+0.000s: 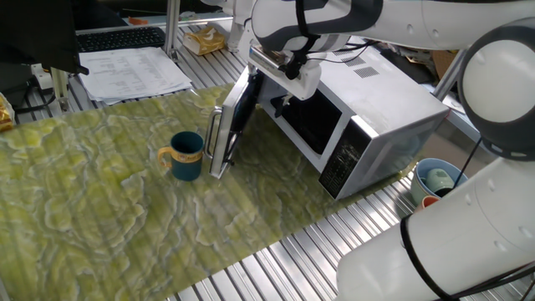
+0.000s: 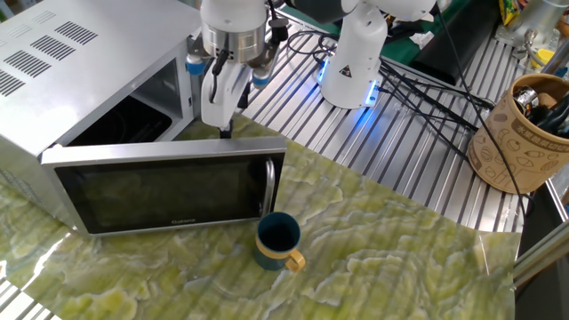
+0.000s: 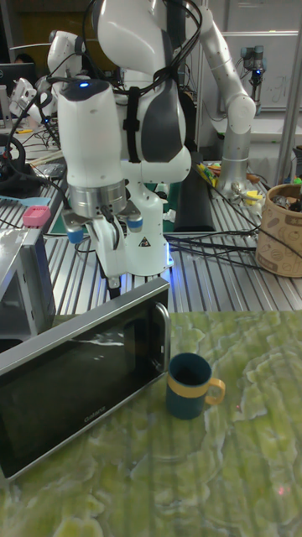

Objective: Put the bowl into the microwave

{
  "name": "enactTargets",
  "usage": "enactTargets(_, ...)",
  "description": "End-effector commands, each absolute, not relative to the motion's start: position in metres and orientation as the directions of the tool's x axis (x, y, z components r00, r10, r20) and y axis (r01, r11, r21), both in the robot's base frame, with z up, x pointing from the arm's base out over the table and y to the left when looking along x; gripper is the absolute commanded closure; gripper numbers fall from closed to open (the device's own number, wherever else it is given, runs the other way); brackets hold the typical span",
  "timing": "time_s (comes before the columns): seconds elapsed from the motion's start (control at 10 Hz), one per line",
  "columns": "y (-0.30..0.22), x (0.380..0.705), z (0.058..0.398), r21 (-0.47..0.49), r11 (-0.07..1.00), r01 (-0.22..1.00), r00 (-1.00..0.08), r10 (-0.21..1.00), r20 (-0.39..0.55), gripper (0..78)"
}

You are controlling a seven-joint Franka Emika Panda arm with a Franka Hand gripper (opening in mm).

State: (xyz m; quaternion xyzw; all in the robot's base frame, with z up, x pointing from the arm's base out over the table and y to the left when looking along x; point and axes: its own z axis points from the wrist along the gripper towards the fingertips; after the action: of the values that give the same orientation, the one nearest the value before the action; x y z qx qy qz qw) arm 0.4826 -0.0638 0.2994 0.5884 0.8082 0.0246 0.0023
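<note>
Hand (image 2: 221, 114) sits behind top edge of microwave (image 2: 80, 98) door (image 2: 169, 191), likely pushing it wide; finger gap: cannot tell. Mug (image 2: 279, 241) waits on desk (image 2: 400, 258), below hand, touching door's handle end.

A slatted metal table (image 1: 301, 259) carries a green-yellow marbled mat (image 1: 125, 209) across the frame's lower left. On the mat stand the mug (image 1: 185, 156) at centre-left and, right of it, the microwave (image 1: 376, 125). Upper left, papers (image 1: 134, 71) and apparently a keyboard (image 1: 117, 38).
</note>
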Motion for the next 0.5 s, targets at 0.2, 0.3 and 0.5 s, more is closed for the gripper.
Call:
enactTargets(0.2, -0.0609, 0.4834, 0.2986, 0.050, 0.302, 0.952, -0.303, 0.952, 0.027, 0.2)
enactTargets(0.3, -0.0608, 0.4834, 0.2986, 0.048, 0.304, 0.951, -0.306, 0.952, 0.024, 0.2)
enactTargets(0.5, -0.0610, 0.4834, 0.2985, 0.033, 0.308, 0.951, -0.308, 0.951, 0.005, 0.2)
